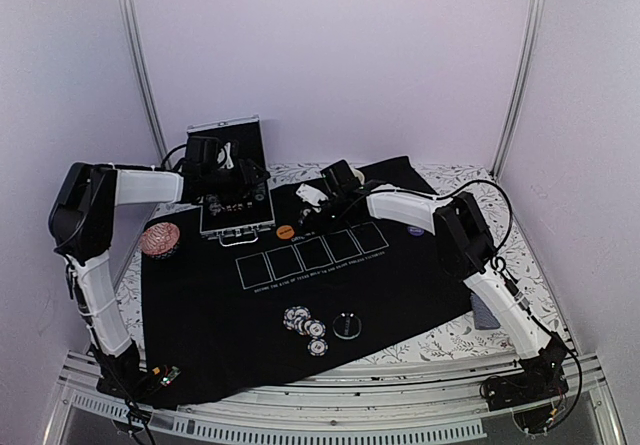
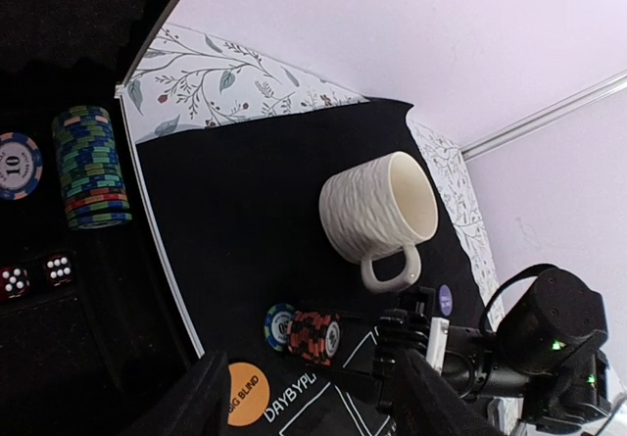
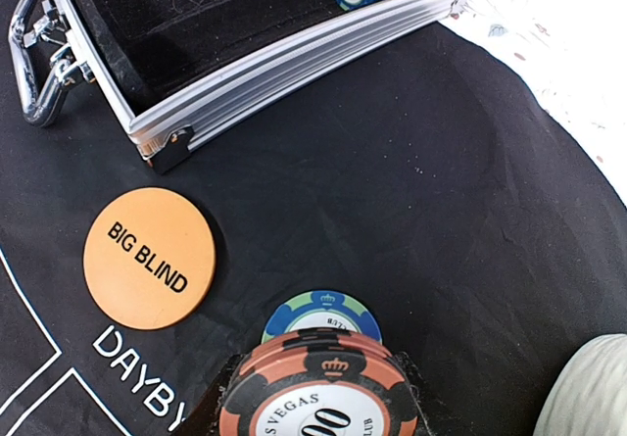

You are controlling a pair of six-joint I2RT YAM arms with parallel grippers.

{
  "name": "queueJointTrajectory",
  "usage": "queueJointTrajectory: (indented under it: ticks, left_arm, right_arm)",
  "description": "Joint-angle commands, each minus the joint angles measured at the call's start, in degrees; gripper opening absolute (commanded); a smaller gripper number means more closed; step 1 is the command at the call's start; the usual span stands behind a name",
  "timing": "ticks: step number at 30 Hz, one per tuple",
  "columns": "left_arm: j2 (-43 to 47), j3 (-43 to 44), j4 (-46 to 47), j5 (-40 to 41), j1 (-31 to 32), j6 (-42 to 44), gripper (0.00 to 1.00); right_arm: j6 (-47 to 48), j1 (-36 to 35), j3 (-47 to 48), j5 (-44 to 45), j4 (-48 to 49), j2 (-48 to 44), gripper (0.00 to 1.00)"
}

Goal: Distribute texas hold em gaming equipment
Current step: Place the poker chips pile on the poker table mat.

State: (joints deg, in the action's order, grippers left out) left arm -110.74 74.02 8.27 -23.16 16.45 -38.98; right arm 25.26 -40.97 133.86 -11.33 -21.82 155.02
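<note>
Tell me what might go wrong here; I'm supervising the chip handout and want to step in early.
1. The right gripper clamps several loose orange chips; one could slip out and roll.
2. The blue chip lies right by that stack and may get dragged.
3. The mug sits close to that gripper; a swing could knock it.
</note>
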Motion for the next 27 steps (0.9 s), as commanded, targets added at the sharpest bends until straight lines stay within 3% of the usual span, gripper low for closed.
queueJointTrajectory:
  ticks: [1,18,24,27]
  left_arm:
    - [1.27,-0.81,-0.01,0.22,-0.54,1.13,0.58]
    - [2.48,-0.39,-2.67,1.53,-0.87,3.96,0.59]
    - [2.4,0.0,-3.03,1.72,-1.04,4.53,0.59]
    - [2.36,0.24,-3.38,1.69,-0.99,4.82,0.59]
  right_arm:
    - [-0.08,-0.48,2.3,-1.48,0.53,2.45,0.27]
    - [1.87,-0.61,3.6,0.81,-4.55,4.07,0.49]
    - [1.78,-0.6,3.58,0.69,-4.41,3.88,0.59]
    - [1.47,-0.7,3.56,0.27,-4.15,3.48,0.69]
